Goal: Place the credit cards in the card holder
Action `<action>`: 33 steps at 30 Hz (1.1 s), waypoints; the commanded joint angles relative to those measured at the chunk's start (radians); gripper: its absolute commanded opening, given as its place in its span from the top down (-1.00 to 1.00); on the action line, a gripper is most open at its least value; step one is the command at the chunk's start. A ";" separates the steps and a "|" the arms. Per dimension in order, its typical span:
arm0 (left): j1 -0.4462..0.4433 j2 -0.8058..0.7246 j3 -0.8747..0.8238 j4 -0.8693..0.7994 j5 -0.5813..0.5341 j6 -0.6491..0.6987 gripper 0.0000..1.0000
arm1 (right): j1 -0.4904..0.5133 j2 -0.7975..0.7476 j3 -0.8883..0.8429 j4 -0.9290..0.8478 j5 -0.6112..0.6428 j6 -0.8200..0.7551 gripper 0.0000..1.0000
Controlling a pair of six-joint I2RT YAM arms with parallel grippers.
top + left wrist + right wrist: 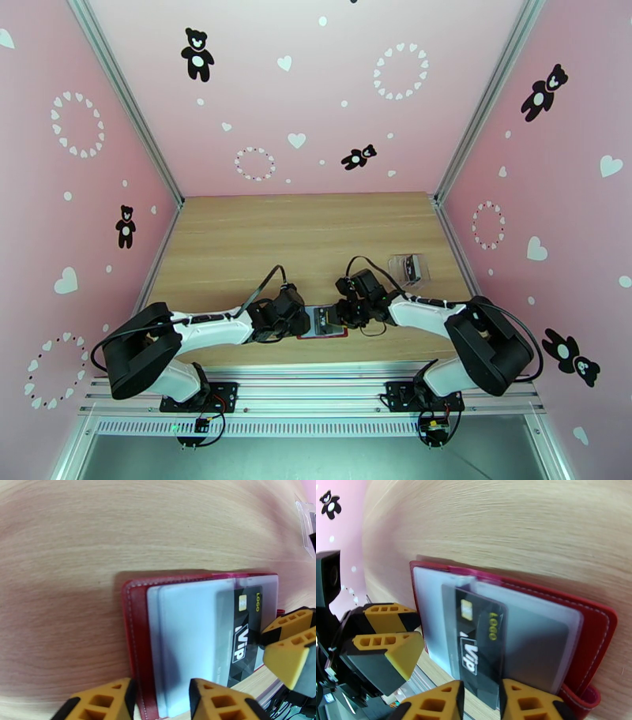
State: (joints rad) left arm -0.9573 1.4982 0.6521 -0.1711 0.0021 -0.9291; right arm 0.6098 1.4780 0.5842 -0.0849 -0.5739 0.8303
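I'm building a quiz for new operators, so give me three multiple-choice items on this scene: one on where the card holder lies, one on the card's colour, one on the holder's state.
1. Where does the card holder lie? A) at the table's near edge, between the left tool and the right tool; B) against the back wall; C) in the far right corner.
2. What colour is the card in it? A) white; B) black; C) green.
3. How is the card holder? A) snapped shut; B) standing on edge; C) lying open, pockets up.
Answers: 1 A, the top view shows it between both tools at the near edge; 2 B, both wrist views show a black VIP card; 3 C, it lies spread flat, pockets showing.
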 commanded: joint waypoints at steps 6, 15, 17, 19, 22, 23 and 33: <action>0.003 0.004 0.018 0.011 0.027 -0.005 0.16 | 0.036 0.009 0.047 -0.078 0.056 -0.011 0.30; 0.004 0.010 0.020 0.014 0.028 -0.004 0.16 | 0.054 0.041 0.070 -0.072 0.065 -0.003 0.26; 0.003 0.012 0.020 0.015 0.030 -0.004 0.16 | 0.061 0.050 0.080 -0.069 0.064 0.002 0.26; 0.004 0.010 0.021 0.015 0.031 -0.004 0.16 | 0.072 0.063 0.092 -0.067 0.064 0.003 0.26; 0.003 0.008 0.020 0.015 0.029 -0.002 0.16 | 0.091 0.084 0.111 -0.059 0.066 0.010 0.26; 0.003 0.009 0.020 0.015 0.030 -0.002 0.16 | 0.098 0.093 0.115 -0.052 0.065 0.013 0.26; 0.002 0.003 0.014 0.023 0.032 -0.002 0.16 | 0.143 0.142 0.145 -0.012 0.087 0.043 0.27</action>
State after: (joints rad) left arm -0.9573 1.4982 0.6518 -0.1711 0.0189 -0.9291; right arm 0.7418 1.5944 0.7048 -0.1051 -0.5083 0.8585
